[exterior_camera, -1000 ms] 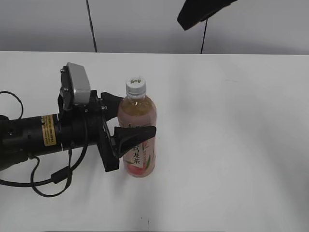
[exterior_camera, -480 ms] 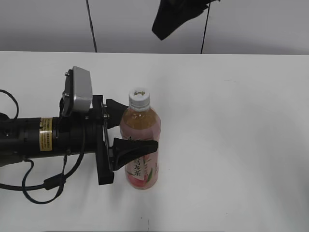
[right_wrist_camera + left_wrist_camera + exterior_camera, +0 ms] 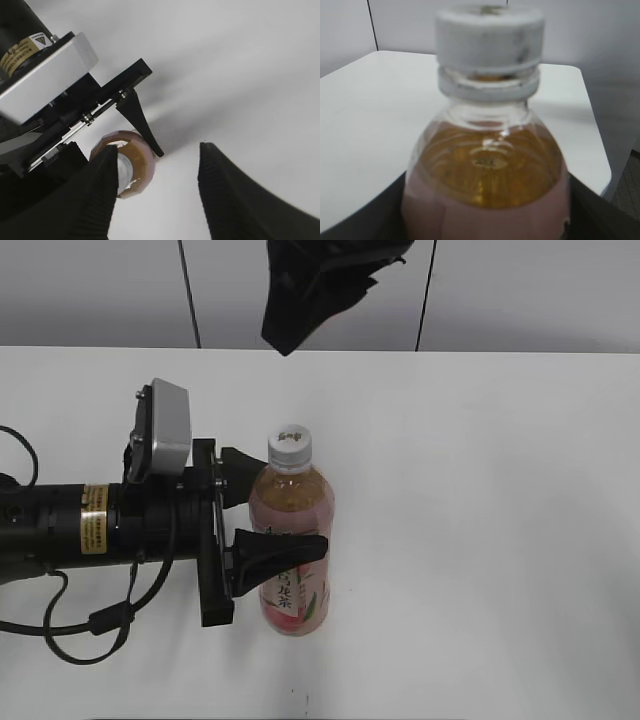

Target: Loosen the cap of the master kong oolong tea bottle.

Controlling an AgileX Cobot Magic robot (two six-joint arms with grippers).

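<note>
- White surface (image 3: 480,540) under a pale grey wall with dark vertical seams; its far edge runs straight across the exterior view.
- Master kong oolong tea bottle (image 3: 291,540) stands upright left of the surface's middle, nearer the front edge than the far edge.
- Bottle look: clear plastic, domed shoulder, pale amber tea filling up into the shoulder; pink label on the lower body with black characters and a green leaf mark. Left wrist view shows a ribbed shoulder and a white collar ring under the neck.
- Cap (image 3: 291,443): small, round, white, ridged side, small dark mark on top; seated on the neck. Left wrist view shows grey scuffs on its side (image 3: 490,36).
- Left gripper (image 3: 262,515) reaches in from the left edge, lying level; its black jaws are closed on the bottle's body, one finger behind the shoulder, one across the front at label height. A grey camera box (image 3: 160,430) sits on its wrist; black cables (image 3: 95,625) loop toward the front-left corner.
- Right gripper (image 3: 155,195) hangs high above the bottle near the far edge, touching nothing; jaws spread apart. In its own view the cap and shoulder lie below, beside one finger (image 3: 95,195).
</note>
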